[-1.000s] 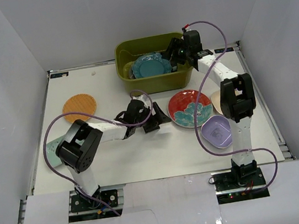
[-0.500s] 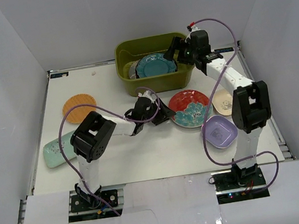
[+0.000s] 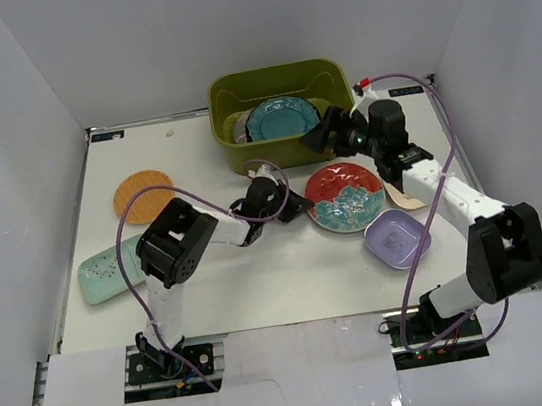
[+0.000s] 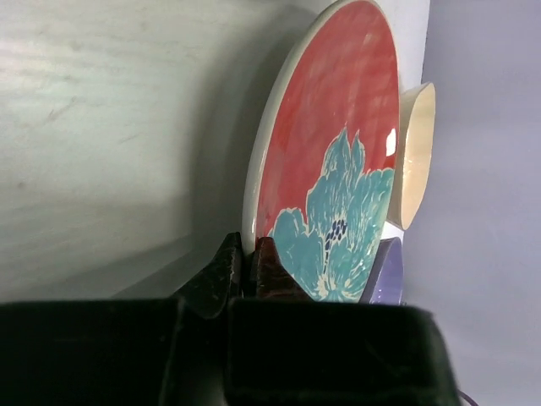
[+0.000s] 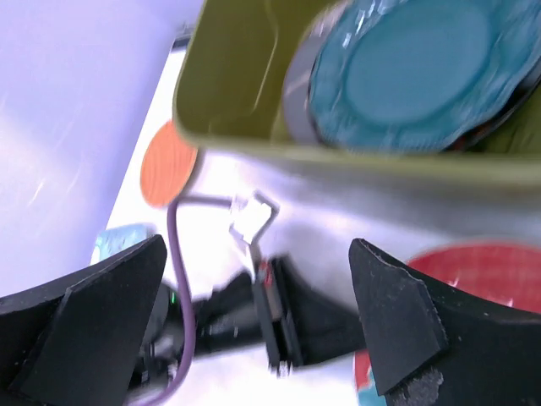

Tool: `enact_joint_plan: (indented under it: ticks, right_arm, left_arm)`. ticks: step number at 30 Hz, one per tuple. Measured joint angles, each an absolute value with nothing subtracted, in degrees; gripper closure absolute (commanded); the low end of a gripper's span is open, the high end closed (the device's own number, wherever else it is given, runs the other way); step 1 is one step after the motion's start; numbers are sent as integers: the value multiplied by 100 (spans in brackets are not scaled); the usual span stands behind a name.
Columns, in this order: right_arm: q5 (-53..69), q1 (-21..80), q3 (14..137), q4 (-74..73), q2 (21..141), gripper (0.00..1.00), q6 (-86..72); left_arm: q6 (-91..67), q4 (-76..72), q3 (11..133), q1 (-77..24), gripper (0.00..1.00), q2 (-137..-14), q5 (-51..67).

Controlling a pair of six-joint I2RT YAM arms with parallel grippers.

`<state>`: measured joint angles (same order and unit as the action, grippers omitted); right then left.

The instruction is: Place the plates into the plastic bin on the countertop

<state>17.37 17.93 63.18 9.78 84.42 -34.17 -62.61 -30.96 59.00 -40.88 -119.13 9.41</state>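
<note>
A red plate with a teal flower lies on the countertop, in front of the olive plastic bin. My left gripper is shut on that plate's left rim. The left wrist view shows both fingers pinching the rim of the red plate at the left gripper. My right gripper hangs open and empty just outside the bin's near wall. In the right wrist view the right gripper stands wide. A teal plate rests on others inside the bin.
An orange plate and a mint oblong plate lie at the left. A lavender squarish plate sits near the right front. A cream plate is partly hidden by the right arm. White walls surround the countertop.
My left gripper has slid right and shut on the red plate's rim. My right gripper has drawn back out of the bin, leaving the teal plate there, and swung toward the front.
</note>
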Motion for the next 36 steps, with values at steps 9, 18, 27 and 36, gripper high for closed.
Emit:
enact_joint_plan:
  ticks: [9, 18, 27, 36]
  right_arm:
    - [2423, 1881, 4628, 1149, 7225, 9, -3448]
    - [2676, 1890, 3638, 1192, 6978, 10, -3319]
    - [3264, 1968, 3367, 1166, 7376, 9, -3111]
    - [4032, 1922, 3203, 1903, 7505, 92, -3900]
  left_arm:
    - [-6152, -3004, 3656, -3833, 100, -9837, 718]
    - [-5666, -1247, 2082, -3103, 100, -6418, 373]
    - [-5631, -768, 2014, -2871, 100, -4963, 1002]
    - [-5629, -611, 2099, -2832, 49, -5004, 1734]
